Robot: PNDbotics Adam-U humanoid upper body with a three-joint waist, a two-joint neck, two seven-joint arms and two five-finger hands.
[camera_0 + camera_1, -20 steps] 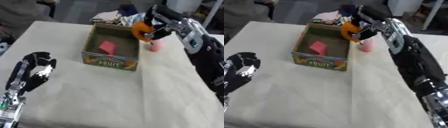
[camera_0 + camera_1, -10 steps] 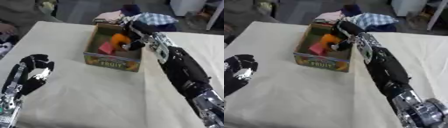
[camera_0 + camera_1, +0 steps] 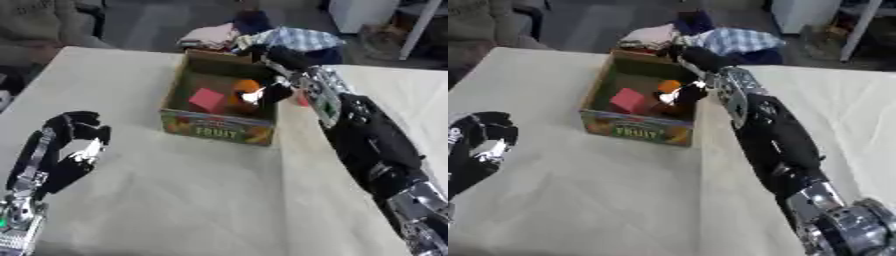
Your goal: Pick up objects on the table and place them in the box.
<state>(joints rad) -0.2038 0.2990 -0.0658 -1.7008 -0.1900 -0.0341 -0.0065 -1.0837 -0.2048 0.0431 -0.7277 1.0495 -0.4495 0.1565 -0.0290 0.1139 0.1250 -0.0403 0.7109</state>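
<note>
**Orange object now down inside the fruit box**

A second ago the right hand [image 3: 269, 91] held the orange object [image 3: 246, 86] above the far right rim of the box [image 3: 217, 131], beside a small pink thing on the table; half a second ago it hung over the opening; now the hand reaches down past the right wall and the orange object sits low inside, just beside the red block [image 3: 206, 99]; the camera has also shifted between frames, so the box lies differently in the picture without having moved itself; the fingers have opened and let go of the orange object; the left hand [image 3: 72, 141] is unchanged, resting near the lower left with its fingers curled and nothing in them.

The front wall of the box bears the word "FRUIT" in pale letters among printed fruit pictures; no other writing can be read.

The small pink thing [image 3: 301, 99] shows only as a reddish sliver behind the right forearm; the hand hides the back part of the box's right wall; beyond the box a heap of cloth [image 3: 289, 38], part of it checked, lies at the table's far edge.
</note>
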